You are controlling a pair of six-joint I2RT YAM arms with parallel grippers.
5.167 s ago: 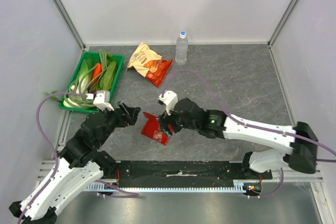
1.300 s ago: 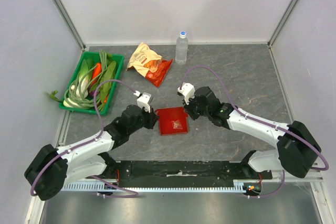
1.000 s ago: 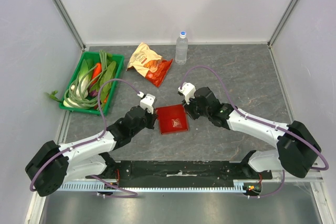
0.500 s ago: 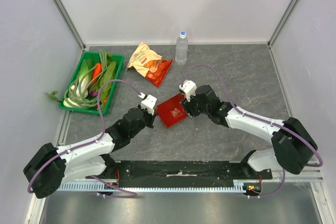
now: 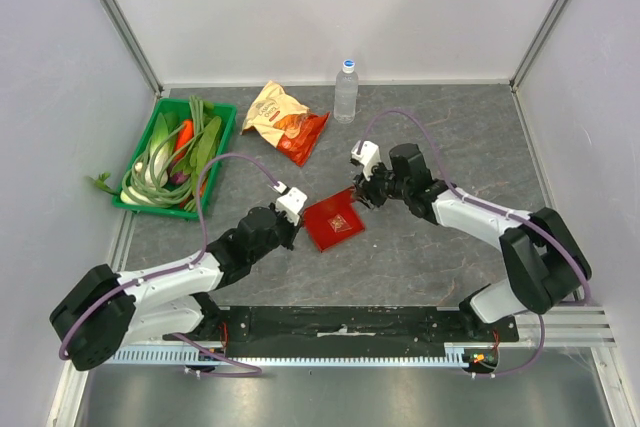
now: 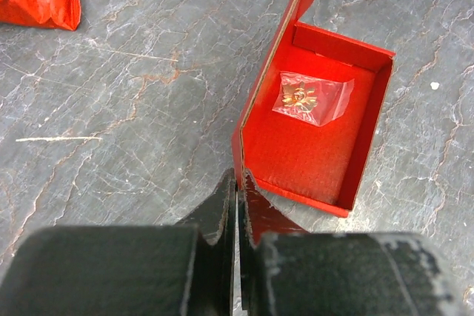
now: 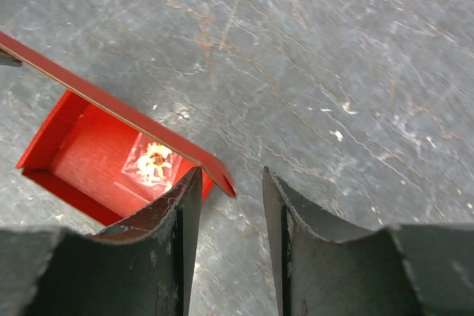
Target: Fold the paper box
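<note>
Between the left gripper's [image 6: 238, 183] clenched jaws is the near end of the box's [image 6: 311, 138] upright side flap, pinched thin. The box lies open on the table [image 5: 460, 137], midway between both arms, with a small clear packet [image 6: 309, 98] holding something gold on its floor. The right gripper [image 7: 229, 183] is released, jaws apart, and the flap's far tip pokes between them; contact is unclear. Farther back are a snack bag [image 5: 285, 119], its print too small to read, a bottle [image 5: 346, 90] and a green tray [image 5: 219, 162] of vegetables.
</note>
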